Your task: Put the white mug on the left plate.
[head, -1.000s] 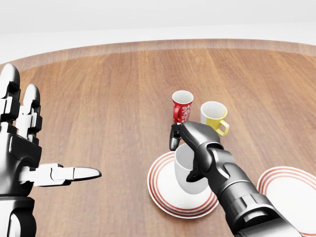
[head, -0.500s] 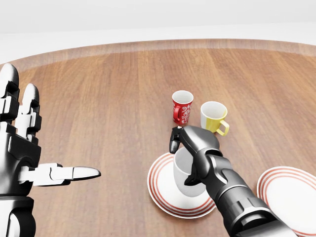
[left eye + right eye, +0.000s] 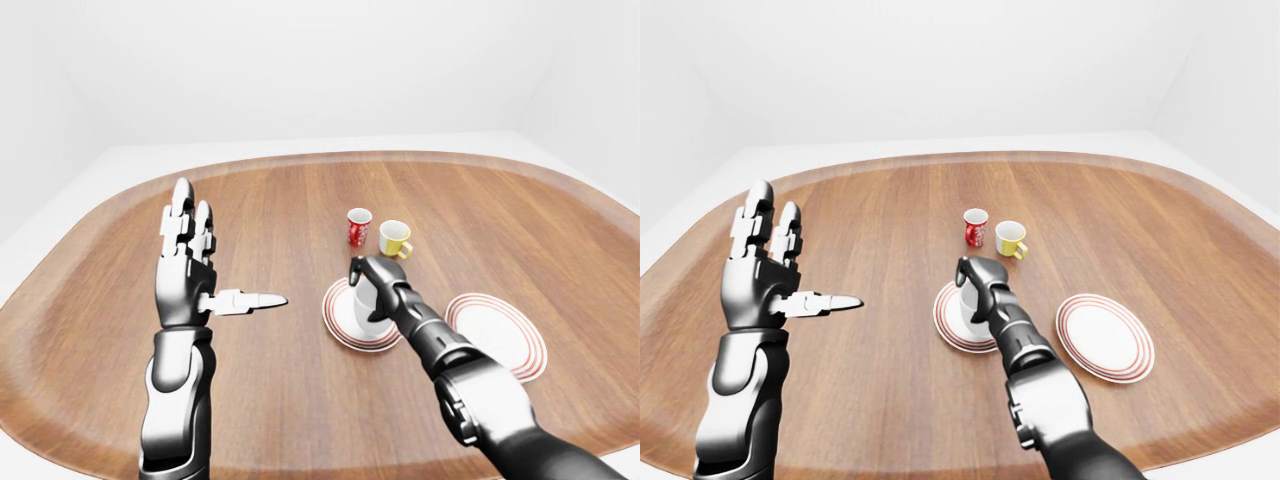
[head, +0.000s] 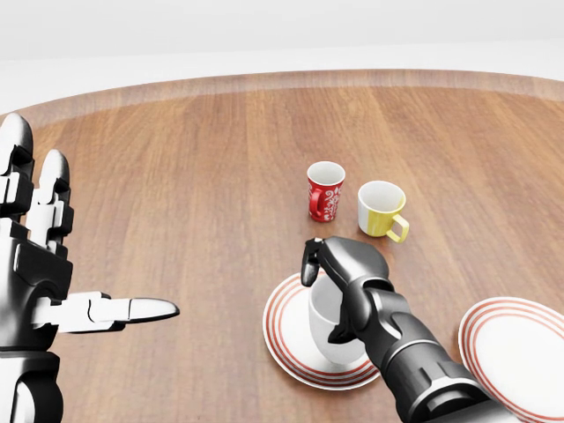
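My right hand [image 4: 339,291] grips the white mug [image 4: 328,328], fingers wrapped round it, upright on the left plate [image 4: 284,333]; my left hand [image 4: 40,273] hangs spread.

Red mug [image 4: 324,190] beside yellow mug [image 4: 382,209] — right plate [image 4: 520,347] apart

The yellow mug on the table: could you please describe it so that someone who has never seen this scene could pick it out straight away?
On the wooden table, look just above the red-ringed left plate in the head view, where two mugs stand side by side. The yellow mug is the right one of the pair. Its neighbour, the red mug, is patterned; this one is plain yellow, with its handle pointing lower right.
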Robot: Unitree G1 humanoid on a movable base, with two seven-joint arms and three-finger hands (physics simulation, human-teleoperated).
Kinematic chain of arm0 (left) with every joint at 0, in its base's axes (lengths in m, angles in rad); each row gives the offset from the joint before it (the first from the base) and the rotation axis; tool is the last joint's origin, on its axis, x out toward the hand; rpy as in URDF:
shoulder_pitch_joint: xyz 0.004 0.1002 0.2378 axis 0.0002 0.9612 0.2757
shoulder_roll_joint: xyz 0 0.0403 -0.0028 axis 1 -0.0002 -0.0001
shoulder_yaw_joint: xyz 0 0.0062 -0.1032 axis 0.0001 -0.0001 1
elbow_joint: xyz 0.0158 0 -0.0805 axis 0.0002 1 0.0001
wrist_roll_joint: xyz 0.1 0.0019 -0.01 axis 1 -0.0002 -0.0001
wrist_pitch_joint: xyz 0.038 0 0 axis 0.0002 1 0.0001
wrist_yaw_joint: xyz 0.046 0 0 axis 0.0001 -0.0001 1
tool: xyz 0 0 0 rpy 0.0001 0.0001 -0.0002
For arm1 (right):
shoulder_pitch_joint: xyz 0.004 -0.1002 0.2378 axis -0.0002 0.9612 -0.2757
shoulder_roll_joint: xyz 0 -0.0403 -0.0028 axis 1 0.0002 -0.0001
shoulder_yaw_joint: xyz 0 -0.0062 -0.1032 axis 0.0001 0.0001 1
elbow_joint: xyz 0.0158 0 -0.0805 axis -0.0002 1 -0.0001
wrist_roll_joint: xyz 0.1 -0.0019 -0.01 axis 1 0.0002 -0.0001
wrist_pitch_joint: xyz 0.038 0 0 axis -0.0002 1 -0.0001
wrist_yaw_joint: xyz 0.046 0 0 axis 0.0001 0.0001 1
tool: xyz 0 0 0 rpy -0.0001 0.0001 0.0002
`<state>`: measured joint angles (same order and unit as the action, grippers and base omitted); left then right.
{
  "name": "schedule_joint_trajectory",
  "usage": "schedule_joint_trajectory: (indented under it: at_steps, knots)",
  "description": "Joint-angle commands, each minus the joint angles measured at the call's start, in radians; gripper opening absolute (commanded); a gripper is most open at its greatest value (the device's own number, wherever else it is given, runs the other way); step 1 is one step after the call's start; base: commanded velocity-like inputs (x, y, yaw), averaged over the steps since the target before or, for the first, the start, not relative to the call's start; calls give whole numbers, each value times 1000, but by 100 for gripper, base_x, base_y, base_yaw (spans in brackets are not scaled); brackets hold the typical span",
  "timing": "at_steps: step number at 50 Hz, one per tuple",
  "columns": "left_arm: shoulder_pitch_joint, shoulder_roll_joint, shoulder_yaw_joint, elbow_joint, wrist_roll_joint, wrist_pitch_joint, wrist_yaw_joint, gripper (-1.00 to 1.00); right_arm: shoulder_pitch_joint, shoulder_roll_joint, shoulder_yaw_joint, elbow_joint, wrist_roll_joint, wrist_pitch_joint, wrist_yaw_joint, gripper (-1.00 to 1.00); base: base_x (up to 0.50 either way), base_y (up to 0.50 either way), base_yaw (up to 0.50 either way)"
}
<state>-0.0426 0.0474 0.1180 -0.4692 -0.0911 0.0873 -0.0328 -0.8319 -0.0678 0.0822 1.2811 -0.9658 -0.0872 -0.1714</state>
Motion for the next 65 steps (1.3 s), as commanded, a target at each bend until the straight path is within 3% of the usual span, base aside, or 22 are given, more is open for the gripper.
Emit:
schedule_joint_trajectory:
  at_steps: [1, 24, 26, 28, 29, 30, 32, 47, 65]
  knots:
    - [2, -1, 0, -1, 0, 0, -1, 100, 9, 5, 6, 9, 56, 0, -16, -100, 0, 0, 0]
    - [3, 0, 2, 2, 0, 0, -1, 100, 24, 6, 12, 16, 40, 0, -25, -100, 0, 0, 0]
    - [5, -1, 1, 4, 0, 0, -2, 100, 26, 5, 12, 17, 37, 0, -25, -59, 0, 0, 0]
    - [3, 0, 1, -1, 0, 0, -1, 100, 26, 5, 11, 18, 36, 0, -23, -58, 0, 0, 0]
    - [3, 0, 1, -1, 0, 0, -1, 100, 27, 5, 11, 18, 35, 0, -20, -17, 0, 0, 0]
    - [3, -1, 1, -1, 0, 0, -1, 100, 27, 5, 11, 17, 35, 0, -21, 8, 0, 0, 0]
    - [5, -1, 1, 2, 0, 0, -2, 100, 30, 5, 14, 18, 30, 0, -12, 100, 0, 0, 0]
    - [2, 0, 2, 5, 1, 0, 1, 100, 76, 0, 17, 28, 16, 0, 49, 100, 0, 0, 0]
    - [-4, 1, 1, -6, -3, 0, -2, 100, 41, -12, 36, -11, -30, 0, 29, 100, 0, 0, 0]
